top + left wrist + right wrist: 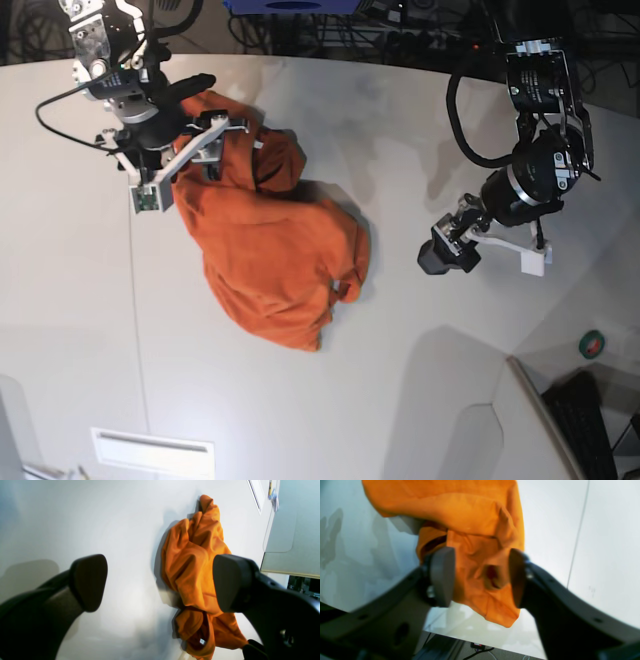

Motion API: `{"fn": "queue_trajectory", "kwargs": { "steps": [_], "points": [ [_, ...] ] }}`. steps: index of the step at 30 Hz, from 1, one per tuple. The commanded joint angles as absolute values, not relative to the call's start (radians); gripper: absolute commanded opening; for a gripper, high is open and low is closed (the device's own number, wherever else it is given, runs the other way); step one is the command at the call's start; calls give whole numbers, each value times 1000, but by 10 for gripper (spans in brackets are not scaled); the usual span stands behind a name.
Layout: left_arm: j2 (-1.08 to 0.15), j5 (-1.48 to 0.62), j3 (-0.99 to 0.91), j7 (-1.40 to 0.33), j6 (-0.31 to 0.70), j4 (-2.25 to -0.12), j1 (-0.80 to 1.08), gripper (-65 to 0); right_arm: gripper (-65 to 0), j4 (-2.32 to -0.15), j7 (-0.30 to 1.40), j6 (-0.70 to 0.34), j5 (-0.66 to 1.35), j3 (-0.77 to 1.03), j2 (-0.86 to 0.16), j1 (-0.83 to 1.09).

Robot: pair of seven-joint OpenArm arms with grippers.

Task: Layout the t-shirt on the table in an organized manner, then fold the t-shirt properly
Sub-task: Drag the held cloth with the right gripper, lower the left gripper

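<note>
In the base view, the right gripper [225,135] sits at the far left over the upper end of the crumpled t-shirt [270,255], which lies in a bunched orange heap on the white counter [420,380], its bulk trailing down and toward the middle. The right wrist view shows this gripper's two dark fingers [442,576] spread apart on either side of a hanging fold of the t-shirt [470,555]; the cloth fills the gap between them but neither pad is plainly pressed into it, and the counter [607,542] with its thin dark seam shows pale behind. Further right in the base view, well apart from the cloth, the left gripper [440,258] hangs above bare counter on its black arm. From the left wrist view its fingers [88,581] are spread wide with nothing between them, and the t-shirt [192,562] lies rumpled on the counter [87,517] beyond, partly hidden by the right-hand finger; a small white tag [202,641] shows inside the collar near the bottom edge.
</note>
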State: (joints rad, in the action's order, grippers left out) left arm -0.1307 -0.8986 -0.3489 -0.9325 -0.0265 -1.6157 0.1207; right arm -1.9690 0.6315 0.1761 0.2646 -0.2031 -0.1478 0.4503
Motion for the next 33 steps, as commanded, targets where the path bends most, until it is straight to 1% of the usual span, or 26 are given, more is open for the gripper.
{"fn": "queue_trajectory", "kwargs": {
  "steps": [1, 6, 8, 10, 13, 14, 17, 22, 28, 33],
  "points": [
    [-140, -917, -352, -924, -18, -1653, 117, -12, -312, -1991, 610, 176, 265, -185, -151, 453],
    [-136, -880, -346, -921, -18, -1811, 170, -12, -317, -2005, 608, 176, 266, -147, -151, 460],
    [-137, -791, -321, -921, -18, -1837, 160, -12, -311, -2012, 595, 176, 266, -147, -151, 464],
    [-133, -654, -285, -920, -18, -1847, 154, -12, -311, -2012, 555, 176, 266, -136, -151, 470],
    [-130, -489, -191, -920, -18, -1857, 120, -12, -309, -2015, 507, 176, 266, -125, -151, 493],
    [-124, -464, -166, -920, -18, -1853, 114, -12, -309, -2015, 489, 176, 266, -119, -151, 495],
    [-71, -476, -147, -928, -18, -1790, 51, -12, -309, -2014, 478, 176, 266, -81, -151, 495],
    [-21, -526, -139, -929, -18, -1569, -70, -12, -309, -2014, 478, 176, 266, -70, -150, 495],
    [-13, -595, -139, -923, -18, -1369, -125, -12, -308, -2011, 479, 176, 266, -70, -151, 504],
    [-15, -595, -151, -920, -18, -1326, -130, -12, -308, -2011, 479, 176, 266, -81, -151, 503]
  ]
}}
